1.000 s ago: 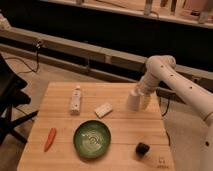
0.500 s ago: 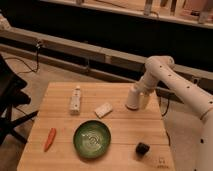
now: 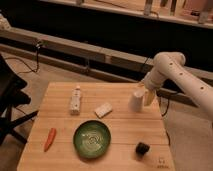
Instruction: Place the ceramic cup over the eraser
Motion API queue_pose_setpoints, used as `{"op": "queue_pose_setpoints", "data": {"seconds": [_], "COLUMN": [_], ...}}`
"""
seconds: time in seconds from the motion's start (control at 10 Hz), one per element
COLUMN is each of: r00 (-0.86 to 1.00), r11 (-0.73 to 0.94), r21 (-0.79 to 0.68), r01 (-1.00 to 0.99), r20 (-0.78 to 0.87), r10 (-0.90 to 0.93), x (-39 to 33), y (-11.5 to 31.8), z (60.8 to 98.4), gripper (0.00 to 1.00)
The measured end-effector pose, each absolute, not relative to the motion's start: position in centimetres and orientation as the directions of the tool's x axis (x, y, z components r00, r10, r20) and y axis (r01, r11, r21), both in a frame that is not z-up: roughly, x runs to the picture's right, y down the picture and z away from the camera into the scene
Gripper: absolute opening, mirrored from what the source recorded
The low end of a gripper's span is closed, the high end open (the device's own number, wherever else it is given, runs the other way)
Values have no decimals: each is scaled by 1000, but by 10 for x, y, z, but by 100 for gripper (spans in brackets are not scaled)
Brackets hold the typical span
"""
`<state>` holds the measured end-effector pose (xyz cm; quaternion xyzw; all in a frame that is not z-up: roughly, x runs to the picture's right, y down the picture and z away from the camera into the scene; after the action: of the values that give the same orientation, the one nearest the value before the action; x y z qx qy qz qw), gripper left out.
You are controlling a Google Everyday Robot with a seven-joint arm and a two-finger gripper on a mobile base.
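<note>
Pale wood makes up the table (image 3: pixel 60 95), which lies beneath all the things. The cup (image 3: pixel 136 100), small, white and without a handle, is at the far right of the table, close to the back edge and the right edge. Whether it rests on the wood or hangs just above it cannot be told. The gripper (image 3: pixel 147 96) is at the cup's right side and touches it. Whether it grips the cup or only lies against it cannot be told. The white arm (image 3: pixel 175 75) comes in from the right, bends at a rounded joint above the table's far right corner and slopes down to the gripper. The eraser (image 3: pixel 103 109), a pale flat block lying at a slant, is to the left of the cup, apart from it, near the middle of the table. Further left lies a white bottle (image 3: pixel 75 100) on its side, its neck pointing to the back edge. Just in front of the eraser stands a green bowl (image 3: pixel 92 138), much wider than the cup, upright with its mouth open to the camera. An orange carrot (image 3: pixel 50 139) lies left of the bowl, near the left edge. A small black lump (image 3: pixel 143 148) sits right of the bowl, near the front right corner and well apart from the cup. A dark chair (image 3: pixel 7 100) stands on the floor beside the table's left side.
</note>
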<state>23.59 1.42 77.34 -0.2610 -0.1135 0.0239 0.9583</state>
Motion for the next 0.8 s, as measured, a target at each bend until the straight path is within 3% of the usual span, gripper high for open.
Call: {"op": "queue_pose_setpoints", "data": {"seconds": [0.2, 0.8], "r00": [973, 974], "r11": [881, 856], "r21": [-473, -512], "r01": [16, 74], "r20": [209, 222], "r10": [95, 48], "x": [240, 216], "y": [2, 3], "z": [770, 812], "gripper": [80, 80]}}
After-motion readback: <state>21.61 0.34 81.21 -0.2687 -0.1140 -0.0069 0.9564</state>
